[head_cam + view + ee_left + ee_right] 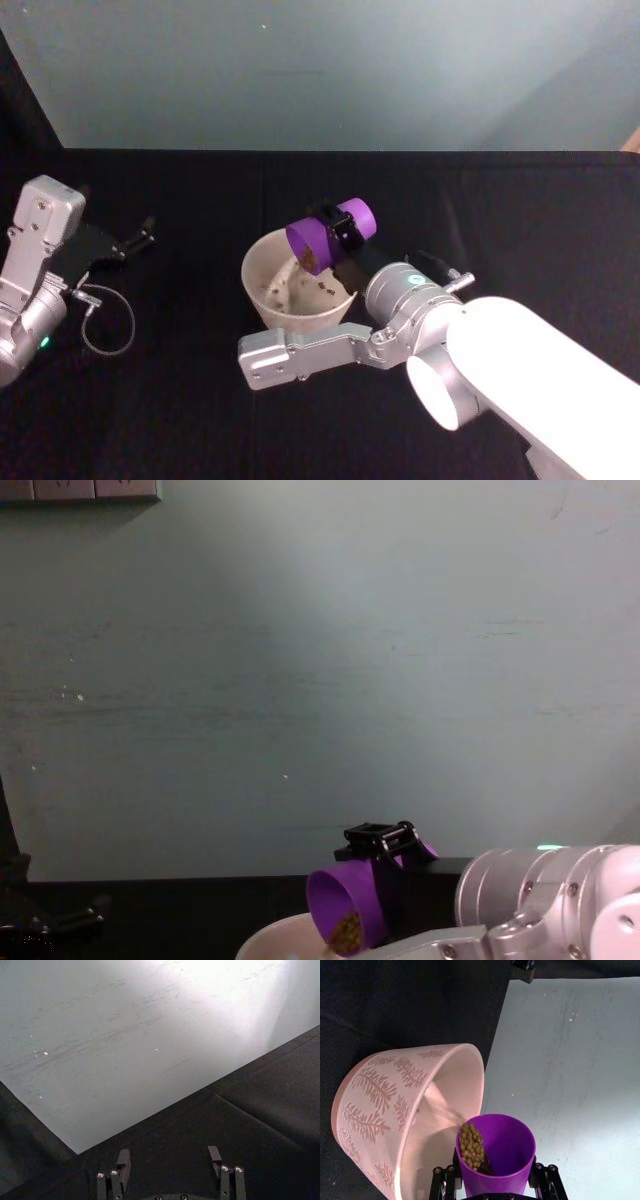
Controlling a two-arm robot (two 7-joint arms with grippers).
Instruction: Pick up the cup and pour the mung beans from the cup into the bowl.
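Black table [150, 420], pale wall [350, 70]: right gripper [341, 229] pinches the tilted cup [363, 214], mung beans [311, 262] spilling into the bowl [298, 316]; left gripper [138, 238] idle, spread.

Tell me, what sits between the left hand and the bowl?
Nothing: in the head view, bare black tabletop separates the left hand from the bowl.

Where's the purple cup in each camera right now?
Head view: cup centre, tipped over the bowl.
Chest view: cup bottom centre.
Right wrist view: cup bottom centre, in right gripper.
Left wrist view: parked left gripper faces the wall.
Shared landmark: the bowl.
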